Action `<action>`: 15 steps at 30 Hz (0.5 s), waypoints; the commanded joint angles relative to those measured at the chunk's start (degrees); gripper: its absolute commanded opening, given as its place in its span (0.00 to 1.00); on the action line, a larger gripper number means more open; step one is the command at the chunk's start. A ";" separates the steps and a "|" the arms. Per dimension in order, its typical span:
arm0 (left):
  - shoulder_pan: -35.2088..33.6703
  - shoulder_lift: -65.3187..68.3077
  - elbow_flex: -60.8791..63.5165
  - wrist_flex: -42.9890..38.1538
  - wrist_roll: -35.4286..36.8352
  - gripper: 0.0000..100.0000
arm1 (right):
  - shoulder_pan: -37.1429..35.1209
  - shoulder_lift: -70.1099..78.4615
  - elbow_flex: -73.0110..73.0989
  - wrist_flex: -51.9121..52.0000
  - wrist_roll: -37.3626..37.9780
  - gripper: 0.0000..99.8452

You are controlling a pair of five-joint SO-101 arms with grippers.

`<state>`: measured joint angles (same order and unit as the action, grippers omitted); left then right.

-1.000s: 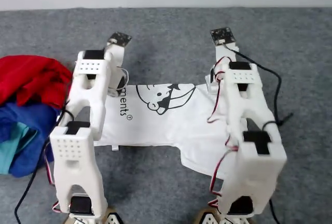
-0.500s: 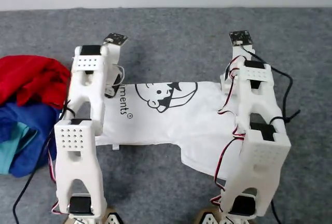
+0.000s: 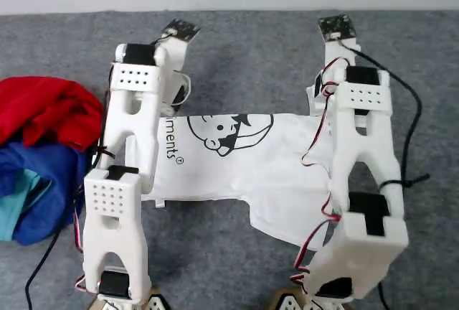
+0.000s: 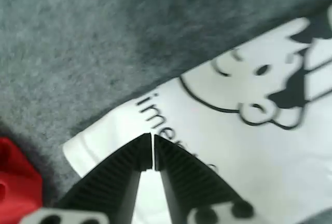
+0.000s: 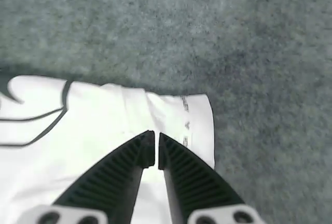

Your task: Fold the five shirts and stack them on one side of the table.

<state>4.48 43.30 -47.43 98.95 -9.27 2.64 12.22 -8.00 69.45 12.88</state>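
The left pincer (image 4: 153,146) and the right pincer (image 5: 156,149) are shut and empty above the white shirt (image 3: 244,166) (lying on the grey surface (image 3: 251,52)) near its far corners.

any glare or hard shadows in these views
high view: even light, no glare on the white shirt; left wrist view: dark shadow band on the grey table cover along the shirt's edge; right wrist view: softer shadow beside that edge

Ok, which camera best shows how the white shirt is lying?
The high view: the white shirt lies spread out, print up, its side edges partly hidden. The left wrist view gives one corner and part of the print; the right wrist view gives another corner.
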 commanded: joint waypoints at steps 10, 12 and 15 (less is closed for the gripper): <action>17.49 -12.92 10.68 1.41 0.62 0.02 | 16.57 -19.21 -2.55 15.25 0.44 0.03; 20.40 -12.84 10.68 0.35 0.62 0.02 | 19.74 -19.82 -2.46 18.24 0.35 0.03; 24.79 -12.66 10.77 -1.14 0.35 0.02 | 24.31 -20.26 -2.46 22.64 0.26 0.03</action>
<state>25.23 34.86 -36.44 98.95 -8.92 22.51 -4.92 -8.00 88.35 12.88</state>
